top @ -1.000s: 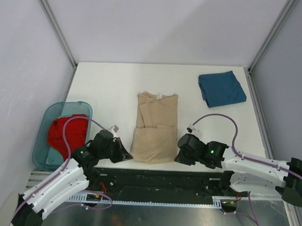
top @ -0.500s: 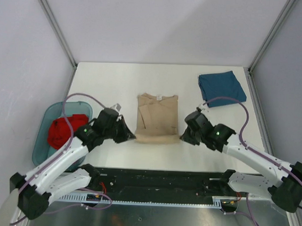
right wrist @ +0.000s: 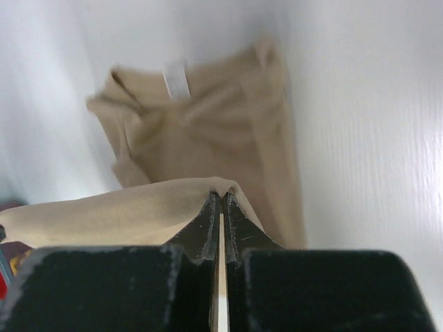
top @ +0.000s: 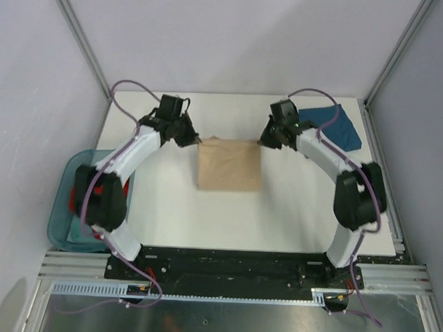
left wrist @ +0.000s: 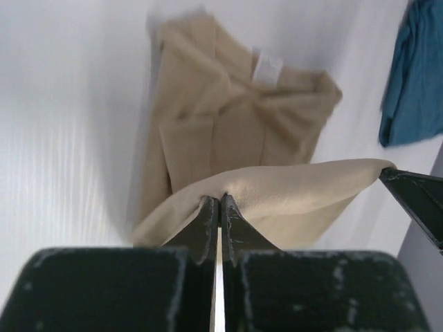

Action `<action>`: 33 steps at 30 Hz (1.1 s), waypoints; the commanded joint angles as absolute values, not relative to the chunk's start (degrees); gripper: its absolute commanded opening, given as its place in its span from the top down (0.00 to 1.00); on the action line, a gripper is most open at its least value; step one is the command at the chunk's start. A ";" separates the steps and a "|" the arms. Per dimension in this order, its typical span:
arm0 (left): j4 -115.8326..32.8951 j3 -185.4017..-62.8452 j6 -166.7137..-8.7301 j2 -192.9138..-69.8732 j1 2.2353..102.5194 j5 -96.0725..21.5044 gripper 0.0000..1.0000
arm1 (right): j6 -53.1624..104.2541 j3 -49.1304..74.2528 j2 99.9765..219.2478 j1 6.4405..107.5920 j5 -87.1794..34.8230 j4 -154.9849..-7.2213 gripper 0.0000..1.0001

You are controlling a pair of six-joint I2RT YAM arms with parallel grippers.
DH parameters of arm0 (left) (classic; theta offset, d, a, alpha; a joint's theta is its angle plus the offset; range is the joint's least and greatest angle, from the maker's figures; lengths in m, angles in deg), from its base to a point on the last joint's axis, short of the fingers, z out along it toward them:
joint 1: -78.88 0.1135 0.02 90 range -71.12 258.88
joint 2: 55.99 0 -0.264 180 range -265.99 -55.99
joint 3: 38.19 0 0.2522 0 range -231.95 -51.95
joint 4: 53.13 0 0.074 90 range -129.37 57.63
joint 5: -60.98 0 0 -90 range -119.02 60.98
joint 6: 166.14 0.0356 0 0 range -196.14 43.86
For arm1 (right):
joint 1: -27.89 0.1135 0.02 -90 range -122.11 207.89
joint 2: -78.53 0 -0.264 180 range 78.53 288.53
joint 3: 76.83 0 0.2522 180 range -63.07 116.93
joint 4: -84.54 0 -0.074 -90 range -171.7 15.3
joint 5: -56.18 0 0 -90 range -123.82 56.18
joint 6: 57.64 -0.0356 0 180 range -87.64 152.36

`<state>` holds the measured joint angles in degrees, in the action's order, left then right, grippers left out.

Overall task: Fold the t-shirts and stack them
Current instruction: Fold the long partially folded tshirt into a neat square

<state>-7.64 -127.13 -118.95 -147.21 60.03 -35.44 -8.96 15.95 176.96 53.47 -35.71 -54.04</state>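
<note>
Two grippers we list: left gripper (top: 196, 140) and right gripper (top: 264, 141), each clamped on a corner of the tan t-shirt (top: 229, 166); teal t-shirt (top: 346, 131) far right.

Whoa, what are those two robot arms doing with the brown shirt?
They are folding the tan shirt in half. The left gripper and the right gripper are each shut on one corner of its edge. They hold that edge up over the collar end, where the white label shows underneath. The edge is not laid down yet. A blue shirt lies already folded at the far right of the table.
</note>
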 commanded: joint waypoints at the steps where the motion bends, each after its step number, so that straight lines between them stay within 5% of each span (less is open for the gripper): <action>1: -11.72 -139.56 -114.00 -160.42 63.54 -37.68 1.00 | -3.96 31.61 190.76 49.84 -32.39 -57.96 1.00; 11: -13.01 -166.47 -112.55 -189.21 66.64 -47.14 1.00 | -5.82 58.59 216.95 45.55 -30.32 -51.97 1.00; 33: -16.64 -154.28 -110.65 -176.26 65.59 -47.11 1.00 | -8.30 40.46 196.22 47.74 -37.15 -54.13 1.00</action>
